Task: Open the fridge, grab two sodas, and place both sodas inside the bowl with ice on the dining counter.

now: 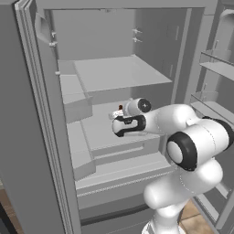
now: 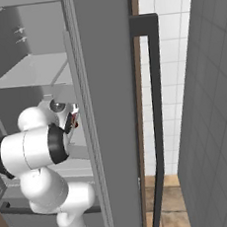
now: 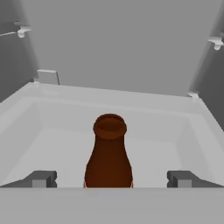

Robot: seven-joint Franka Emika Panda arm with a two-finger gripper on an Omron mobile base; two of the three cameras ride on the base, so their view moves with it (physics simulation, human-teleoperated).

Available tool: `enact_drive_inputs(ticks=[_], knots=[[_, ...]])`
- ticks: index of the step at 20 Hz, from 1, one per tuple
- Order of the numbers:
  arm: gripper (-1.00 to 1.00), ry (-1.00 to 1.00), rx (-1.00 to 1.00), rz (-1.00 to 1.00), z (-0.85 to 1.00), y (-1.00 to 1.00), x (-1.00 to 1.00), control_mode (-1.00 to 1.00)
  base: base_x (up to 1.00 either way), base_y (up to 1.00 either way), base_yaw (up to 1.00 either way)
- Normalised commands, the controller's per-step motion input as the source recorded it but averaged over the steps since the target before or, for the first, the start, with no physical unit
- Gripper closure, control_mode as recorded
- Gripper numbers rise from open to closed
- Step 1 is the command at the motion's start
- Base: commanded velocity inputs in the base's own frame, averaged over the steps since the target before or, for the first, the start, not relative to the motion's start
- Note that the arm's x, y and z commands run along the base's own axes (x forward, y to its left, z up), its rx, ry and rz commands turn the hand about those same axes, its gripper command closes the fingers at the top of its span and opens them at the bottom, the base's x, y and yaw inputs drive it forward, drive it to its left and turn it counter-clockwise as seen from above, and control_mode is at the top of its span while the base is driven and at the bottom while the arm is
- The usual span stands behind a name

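The tall grey fridge (image 1: 41, 137) stands with its doors swung wide, pale shelves bare inside. The white arm reaches deep into it at mid height. Its end effector (image 3: 109, 178) is spread fully apart, the two small dark fingertips (image 3: 41, 178) standing well clear on either side of a dark brown cola bottle (image 3: 108, 157), gripping nothing. That bottle stands upright on a white fridge shelf (image 3: 57, 144), right between the fingers. From the left, a glimpse of its red label (image 1: 120, 109) shows just past the wrist.
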Motion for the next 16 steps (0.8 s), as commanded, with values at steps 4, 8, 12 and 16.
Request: enact_drive_inputs(ticks=[4, 8, 12, 16], knots=[[-1.00, 0.00, 0.00, 0.00, -0.08, 0.00, 0.15, -1.00, 0.00, 0.00, 0.00], [-1.00, 0.00, 0.00, 0.00, -0.11, 0.00, 0.13, -1.00, 0.00, 0.00, 0.00], [1.00, 0.00, 0.00, 0.00, -0.15, 0.06, 0.12, -1.00, 0.00, 0.00, 0.00], [1.00, 0.00, 0.00, 0.00, -0.13, 0.04, 0.04, -1.00, 0.00, 0.00, 0.00]])
